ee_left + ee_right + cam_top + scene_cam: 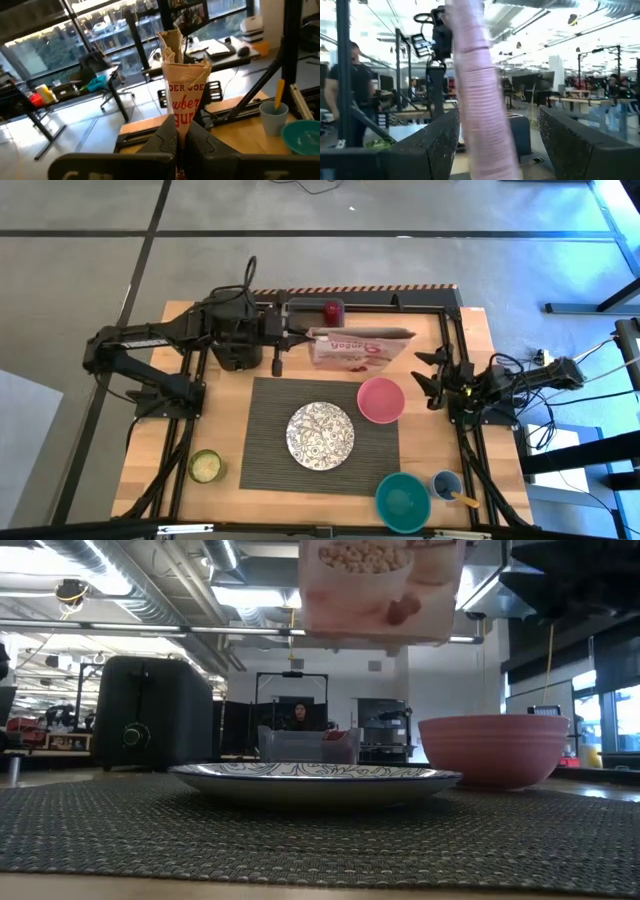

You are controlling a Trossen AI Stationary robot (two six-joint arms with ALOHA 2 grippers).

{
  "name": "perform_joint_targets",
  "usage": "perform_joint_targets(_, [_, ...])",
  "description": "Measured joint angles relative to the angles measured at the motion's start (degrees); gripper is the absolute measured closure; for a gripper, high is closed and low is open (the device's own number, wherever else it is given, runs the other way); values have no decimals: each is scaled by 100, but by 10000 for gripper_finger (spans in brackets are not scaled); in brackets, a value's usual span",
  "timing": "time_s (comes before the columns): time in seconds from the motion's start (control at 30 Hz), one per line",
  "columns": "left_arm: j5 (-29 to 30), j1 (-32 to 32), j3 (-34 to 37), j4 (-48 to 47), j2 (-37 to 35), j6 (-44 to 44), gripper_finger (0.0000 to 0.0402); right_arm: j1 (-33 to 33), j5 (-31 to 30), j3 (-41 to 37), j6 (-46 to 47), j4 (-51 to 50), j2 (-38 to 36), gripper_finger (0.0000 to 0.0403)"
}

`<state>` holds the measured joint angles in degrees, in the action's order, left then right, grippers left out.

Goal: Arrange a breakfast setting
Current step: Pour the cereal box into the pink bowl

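Wooden table [470,355] with grey ribbed mat [270,435], teal bowl [402,500], blue cup [445,483], green-lidded jar [205,466], black toaster [238,345]

The left arm reaches from nine o'clock across to twelve o'clock, wrist level, its left gripper [300,335] clamped tight on the end of a pouch [355,348]. The right arm lies at three o'clock, pointing toward nine; its right gripper [432,375] has its jaws spread, holding nothing.
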<state>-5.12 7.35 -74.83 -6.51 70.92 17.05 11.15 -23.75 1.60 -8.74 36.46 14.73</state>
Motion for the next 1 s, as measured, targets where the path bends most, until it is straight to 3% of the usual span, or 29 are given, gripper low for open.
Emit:
perform_joint_targets(0.1, [-38,0,77,70,15,-17,401,-378,201,279,202,-34,657,150])
perform_joint_targets(0.43, [-18,0,79,96,91,25,401,-1232,1841,1477,401,-27,2401,150])
perform_joint_targets(0.67, [-44,0,79,95,98,9,401,-1586,2081,1917,381,-54,3132,158])
perform_joint_targets(0.77, [-44,0,79,97,98,9,401,-1654,2378,2003,379,-58,3362,202])
perform_joint_targets(1.0, [54,0,79,101,98,-164,378,-1651,2434,2016,-3,-103,3470,385])
